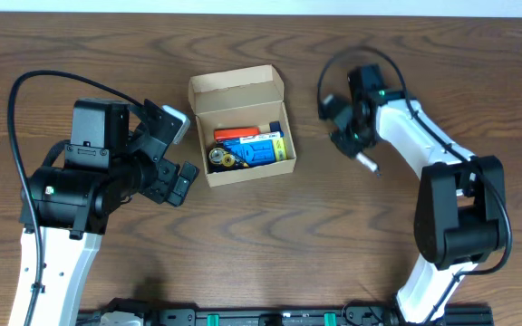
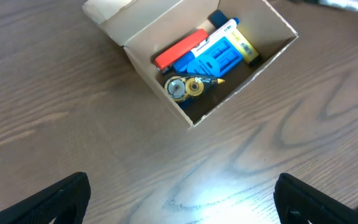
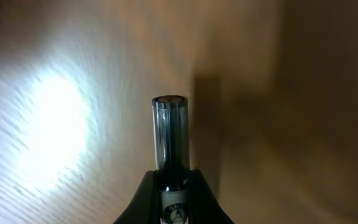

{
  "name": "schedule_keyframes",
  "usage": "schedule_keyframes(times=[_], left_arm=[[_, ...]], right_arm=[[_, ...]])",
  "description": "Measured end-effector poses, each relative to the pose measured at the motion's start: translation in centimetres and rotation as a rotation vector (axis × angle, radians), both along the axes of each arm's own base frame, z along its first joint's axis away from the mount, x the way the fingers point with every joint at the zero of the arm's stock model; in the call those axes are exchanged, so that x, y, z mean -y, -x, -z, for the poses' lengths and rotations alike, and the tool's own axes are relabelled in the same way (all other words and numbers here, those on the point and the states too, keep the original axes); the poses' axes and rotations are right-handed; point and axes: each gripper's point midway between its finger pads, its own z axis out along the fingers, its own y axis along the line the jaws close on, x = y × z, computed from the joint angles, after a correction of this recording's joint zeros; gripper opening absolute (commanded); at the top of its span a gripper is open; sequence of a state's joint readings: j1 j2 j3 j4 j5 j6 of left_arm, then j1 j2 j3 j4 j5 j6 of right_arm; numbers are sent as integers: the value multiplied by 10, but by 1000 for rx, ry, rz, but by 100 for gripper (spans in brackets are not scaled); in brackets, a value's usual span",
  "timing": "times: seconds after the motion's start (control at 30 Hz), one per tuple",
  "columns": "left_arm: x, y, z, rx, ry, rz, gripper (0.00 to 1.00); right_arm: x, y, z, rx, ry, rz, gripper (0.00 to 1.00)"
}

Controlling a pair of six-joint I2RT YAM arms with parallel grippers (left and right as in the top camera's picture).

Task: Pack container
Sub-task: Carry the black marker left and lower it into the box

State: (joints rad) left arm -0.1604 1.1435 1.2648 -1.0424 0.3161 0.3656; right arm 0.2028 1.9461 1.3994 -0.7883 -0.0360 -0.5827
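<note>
Dark brown wood grain runs across the table [image 1: 270, 235], which fills nearly all we can see. A pale strip [image 1: 478, 7] shows along the far edge in the overhead view, and a black rail [image 1: 270, 318] with small green parts lies along the near edge. Lamp glare makes a bright patch on the wood in both wrist views.

We find the container [image 1: 250, 172] near the middle of the table, between the two arms and closer to the left one, turned slightly out of square with the table edge. It is a small box of plain tan cardboard, and its hinged flap [image 1: 236, 88] stands open on the far side. Inside lie a red marker [image 2: 180, 50], a blue piece [image 2: 219, 59], a white-barrelled marker [image 2: 225, 31] with a blue cap, a correction tape with two round reels and a yellow glue stick [image 2: 211, 80].

Our left gripper [image 2: 182, 183] hovers near the box with its fingers spread wide, holding nothing. Our right gripper [image 3: 174, 202] is off to the box's right, well apart from it, clamped around a pen [image 3: 169, 134] with a dark translucent cap that points away from the wrist.

The cardboard is bare. The pen's barrel carries a small round emblem between the fingers, too blurred for us to read, and the print on the markers is too small to make out.
</note>
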Motion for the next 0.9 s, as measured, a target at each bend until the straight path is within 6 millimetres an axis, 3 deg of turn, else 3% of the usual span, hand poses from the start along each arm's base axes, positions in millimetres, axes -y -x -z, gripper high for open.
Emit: schedule_keyframes(times=[0.2, 0.3, 0.37, 0.57, 0.73, 0.9], left_arm=[[0, 0, 0, 0, 0, 0, 95], [0, 0, 0, 0, 0, 0, 95], [0, 0, 0, 0, 0, 0, 95], [0, 0, 0, 0, 0, 0, 95], [0, 0, 0, 0, 0, 0, 95], [0, 0, 0, 0, 0, 0, 95]], right_arm=[[-51, -35, -96, 262, -62, -88, 1], [-85, -36, -139, 385, -91, -195, 1], [-107, -27, -152, 421, -96, -296, 1], [-166, 8, -147, 433, -96, -676, 1], [-191, 24, -137, 441, -78, -888, 1], [-206, 33, -111, 395, -107, -1013, 1]])
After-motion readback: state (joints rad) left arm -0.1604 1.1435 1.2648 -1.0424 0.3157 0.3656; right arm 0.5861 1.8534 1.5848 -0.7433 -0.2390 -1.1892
